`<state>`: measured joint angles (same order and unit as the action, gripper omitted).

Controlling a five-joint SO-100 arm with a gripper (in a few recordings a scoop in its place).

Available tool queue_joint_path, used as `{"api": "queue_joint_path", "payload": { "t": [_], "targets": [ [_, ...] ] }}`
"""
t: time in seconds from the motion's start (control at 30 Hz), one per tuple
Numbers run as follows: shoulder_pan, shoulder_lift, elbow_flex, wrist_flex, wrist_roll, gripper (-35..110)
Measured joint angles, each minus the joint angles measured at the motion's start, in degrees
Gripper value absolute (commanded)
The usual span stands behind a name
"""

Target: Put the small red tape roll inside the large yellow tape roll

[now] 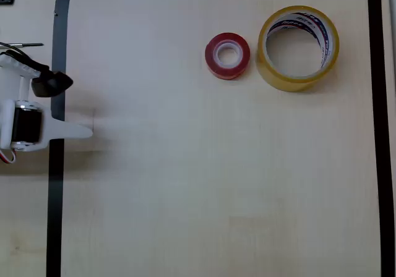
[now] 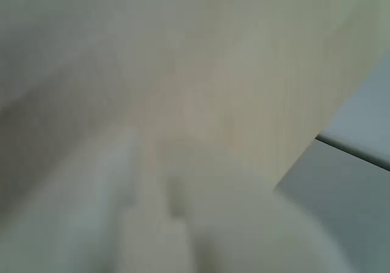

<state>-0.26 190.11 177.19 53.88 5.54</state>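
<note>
in the overhead view the small red tape roll [image 1: 227, 55] lies flat on the tabletop [image 1: 204, 184] near the far edge, right of centre, its white core facing up. just beside it, toward the right edge and apart by a narrow gap, the large yellow tape roll [image 1: 298, 48] also lies flat, its wide hole open upward and the printed core showing inside. lying flat suits the task: the red roll offers its rim to a grasp from above, and the yellow ring's hole is ready to take it as a straight drop.

a black tape border [image 1: 55, 184] frames the working area. the gripper [image 1: 77, 130] sits at the left edge, just across that border, well apart from both rolls and holding nothing; it looks parked at rest, so the task seems not yet begun. its white finger points toward the open tabletop, but whether the fingers are apart or together i cannot tell. the wrist view is badly blurred, with only pale shapes and a light surface.

the likely first step is a long reach toward the far right to get above the red roll.
</note>
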Motion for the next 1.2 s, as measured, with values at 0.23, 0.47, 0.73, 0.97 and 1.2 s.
{"api": "queue_joint_path", "payload": {
  "t": [0.23,0.47,0.73,0.97,1.2],
  "targets": [
    [0.0,0.0,0.0,0.0,0.0,0],
    [0.0,0.0,0.0,1.0,0.0,0],
    [-0.9,-0.1,-3.9,7.9,0.0,0],
    [-4.7,-15.9,-20.8,9.9,0.0,0],
    [-9.0,-41.0,-37.6,9.0,0.0,0]
  ]
}}
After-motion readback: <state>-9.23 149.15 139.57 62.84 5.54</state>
